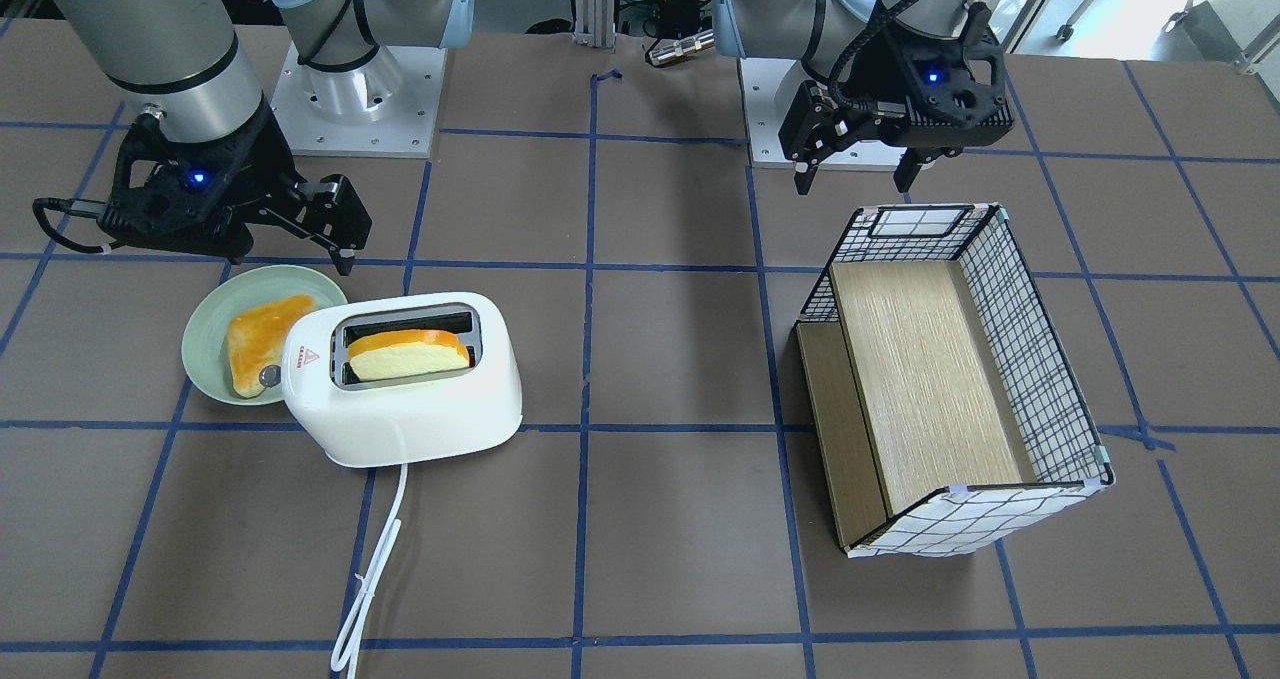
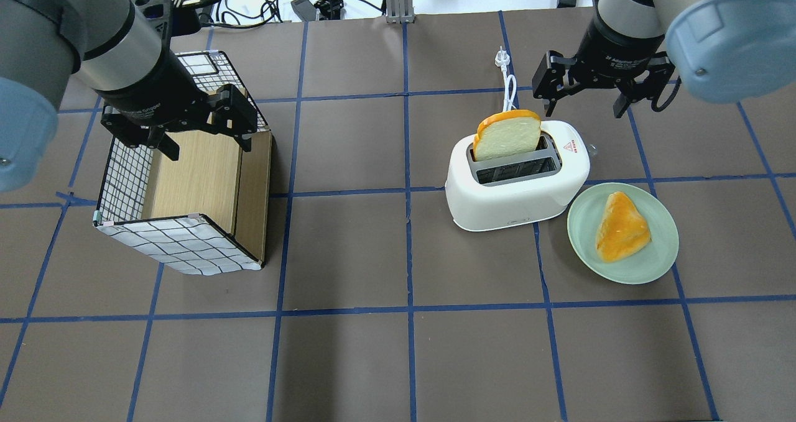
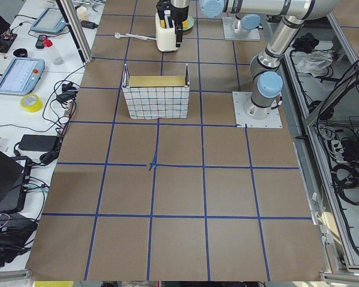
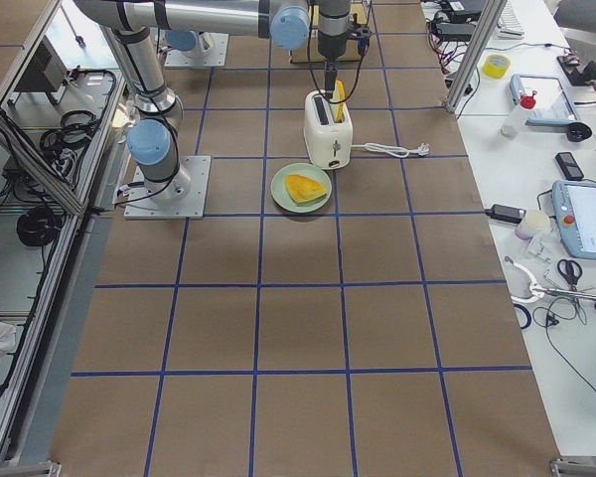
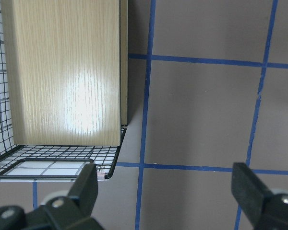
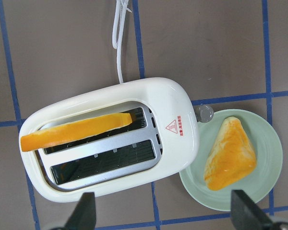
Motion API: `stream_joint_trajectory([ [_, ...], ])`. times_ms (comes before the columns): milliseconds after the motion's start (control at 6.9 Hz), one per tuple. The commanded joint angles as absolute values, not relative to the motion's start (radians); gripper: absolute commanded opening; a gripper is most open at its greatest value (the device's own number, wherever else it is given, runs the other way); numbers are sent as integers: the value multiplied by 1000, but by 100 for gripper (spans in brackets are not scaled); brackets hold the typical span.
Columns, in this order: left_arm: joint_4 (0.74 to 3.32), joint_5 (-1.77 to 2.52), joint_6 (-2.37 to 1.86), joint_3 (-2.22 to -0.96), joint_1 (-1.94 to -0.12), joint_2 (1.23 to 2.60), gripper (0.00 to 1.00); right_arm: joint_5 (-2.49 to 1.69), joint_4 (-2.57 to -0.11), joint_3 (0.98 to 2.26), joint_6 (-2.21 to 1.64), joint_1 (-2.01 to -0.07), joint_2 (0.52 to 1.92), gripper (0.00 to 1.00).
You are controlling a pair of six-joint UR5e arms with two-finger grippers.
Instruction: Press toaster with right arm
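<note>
Brown surface [image 2: 398, 360] w/ a blue tape grid fills the overhead view. Left arm [image 2: 118, 43] comes in from the upper left of that view, and its left gripper [image 2: 208, 148] hangs over the basket [image 2: 180, 248], a wire-grid box w/ wood panels inside, in the left half of the frame. The gripper is spread wide w/ nothing in it, and in the left wrist view the basket's corner sits by one finger at lower left. Right arm [image 2: 628, 12] comes in from the upper right, and its right gripper [image 2: 584, 111] is likewise spread wide and holds nothing. It hovers just above and to the right of the toaster's top edge in the overhead frame, and the right wrist view looks straight down on the toaster. Toaster [image 2: 516, 198], glossy white, stands right of center on the surface, well apart from the basket, approx. level w/ it. Green plate [image 2: 647, 273] lies just beside the toaster at its lower right. A bread slice [image 2: 507, 137] stands upright in the upper slot, poking out above it. An orange pastry [image 2: 622, 226] lies on the plate. White cord [image 1: 375, 559] runs from the toaster toward the bottom of the front-facing view. Silver knob [image 6: 205, 114] sits on the toaster's plate-side end, w/ the red triangle [image 6: 172, 126] on top nearby
</note>
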State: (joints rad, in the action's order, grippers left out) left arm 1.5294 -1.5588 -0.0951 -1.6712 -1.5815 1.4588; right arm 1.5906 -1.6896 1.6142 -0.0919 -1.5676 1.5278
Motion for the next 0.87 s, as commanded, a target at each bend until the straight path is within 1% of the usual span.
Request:
stream_joint_trajectory([
  [0, 1529, -1559, -95, -1672, -1582, 1459, 100, 1586, -1690, 1617, -92, -1566, 1526, 100],
  [435, 1529, -1559, -95, -1671, -1582, 1459, 100, 1574, -1698, 1615, -89, -1560, 1525, 100],
  [580, 1529, -1560, -95, -1672, -1582, 1459, 100, 1572, -1738, 1615, -74, -1542, 1525, 82],
  [725, 1529, -1560, -95, -1672, -1582, 1459, 100, 1560, -1738, 1615, -72, -1522, 1525, 43],
])
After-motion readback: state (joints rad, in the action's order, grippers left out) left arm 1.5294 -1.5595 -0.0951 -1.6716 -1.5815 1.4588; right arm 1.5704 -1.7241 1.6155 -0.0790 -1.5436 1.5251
